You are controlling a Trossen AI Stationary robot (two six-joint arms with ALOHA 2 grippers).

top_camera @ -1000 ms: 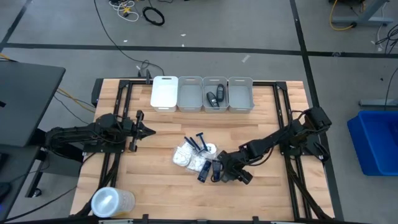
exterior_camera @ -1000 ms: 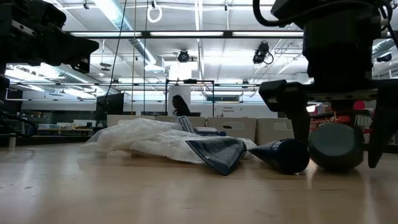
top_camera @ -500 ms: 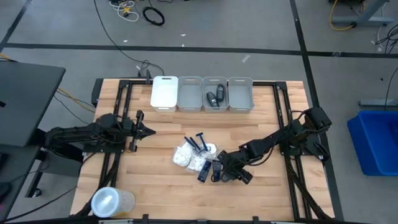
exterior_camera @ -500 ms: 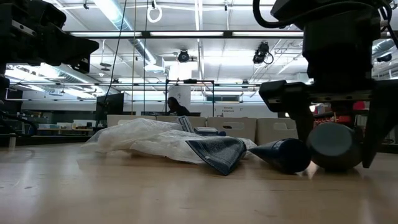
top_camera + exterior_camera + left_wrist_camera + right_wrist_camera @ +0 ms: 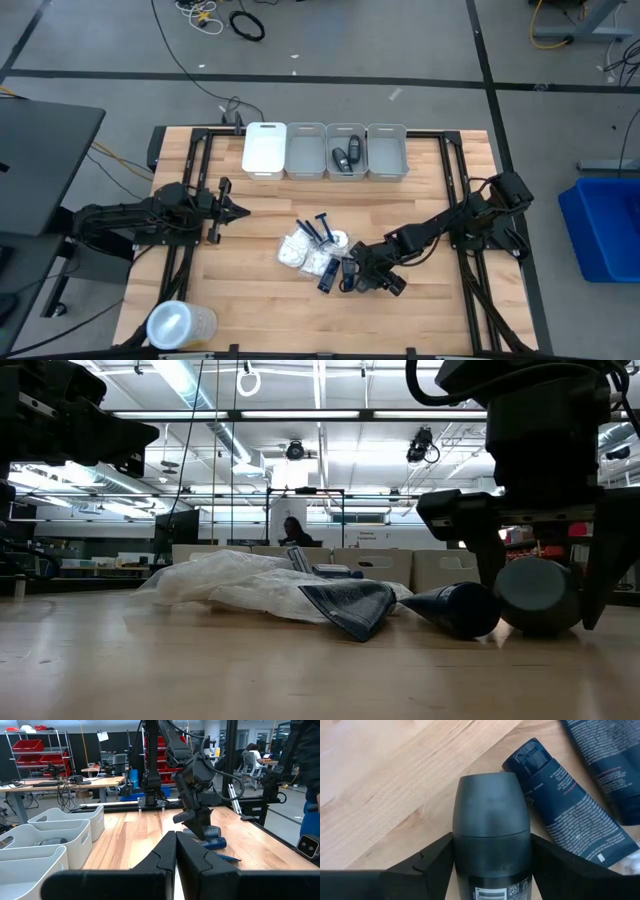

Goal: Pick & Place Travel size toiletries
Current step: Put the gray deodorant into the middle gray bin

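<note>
1. Down at the front middle of the table (image 5: 260, 215), the right gripper (image 5: 352, 278) sits low over the pile of travel size toiletries (image 5: 318, 245).
2. Its two fingers (image 5: 432, 865) stand on either side of a small dark oblong container (image 5: 491, 832) lying on the wood. The right wrist view shows both fingers pressed against the container's sides, so the jaws are closed onto this wide item while it rests on the table.
3. In the low view the same container (image 5: 535, 595) lies on the tabletop between the dark fingers.
4. Just beside it lies a dark blue tube (image 5: 570, 815) with white print, its cap end near the container's rounded end. A second tube of the same kind (image 5: 612, 765) lies next to that one.
5. White crinkly packets (image 5: 300, 252) make up the left side of the pile, and dark blue razors (image 5: 315, 228) lie at its far edge.
6. Four white bins (image 5: 325, 150) stand in a row along the far edge of the table. The third one from the left holds small dark containers (image 5: 346, 156).
7. A large clear round tub (image 5: 178, 325) stands at the front left corner.
8. The left gripper (image 5: 232, 210) waits at the left side of the table, well apart from the pile, with its jaws closed and empty.
</note>
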